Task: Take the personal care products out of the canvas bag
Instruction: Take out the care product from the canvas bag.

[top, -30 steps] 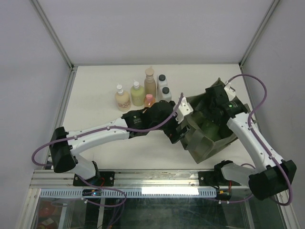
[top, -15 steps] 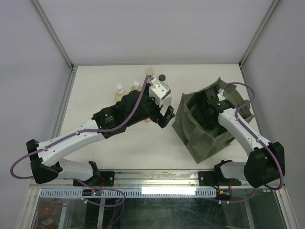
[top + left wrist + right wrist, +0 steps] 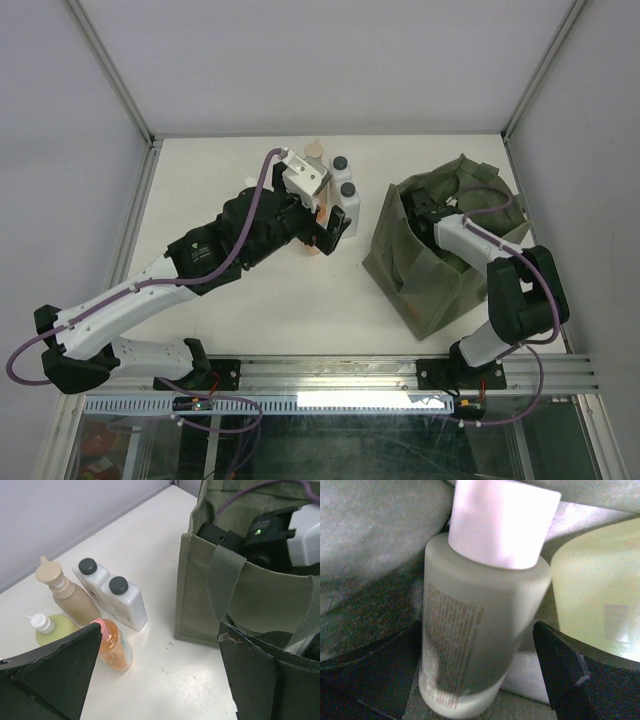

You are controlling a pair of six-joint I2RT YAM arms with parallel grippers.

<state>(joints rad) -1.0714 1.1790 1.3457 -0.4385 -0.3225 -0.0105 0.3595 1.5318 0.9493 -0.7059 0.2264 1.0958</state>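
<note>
The olive canvas bag (image 3: pixel 420 275) stands at the right and also shows in the left wrist view (image 3: pixel 240 600). My right gripper (image 3: pixel 424 212) is down inside it, open, with a frosted white bottle (image 3: pixel 475 625) with a white cap between its fingers (image 3: pixel 365 680); a gap shows on the right side. A yellow-green bottle (image 3: pixel 600 600) stands beside it in the bag. My left gripper (image 3: pixel 160 627) is open and empty above the table, left of the bag. An orange bottle (image 3: pixel 114 645), two white black-capped bottles (image 3: pixel 122 602), a tan pump bottle (image 3: pixel 67 600) and a yellow-green bottle (image 3: pixel 50 630) stand on the table.
The left arm (image 3: pixel 200 260) stretches across the table's middle and hides part of the bottle group (image 3: pixel 345 190). Walls with metal posts close in the table at the back and sides. The bag's strap handle (image 3: pixel 225 580) hangs over its near wall.
My left gripper has drawn back from the bag's edge to the left, toward the standing bottles. My right gripper has gone deeper into the bag, whose top now stands closer around it.
</note>
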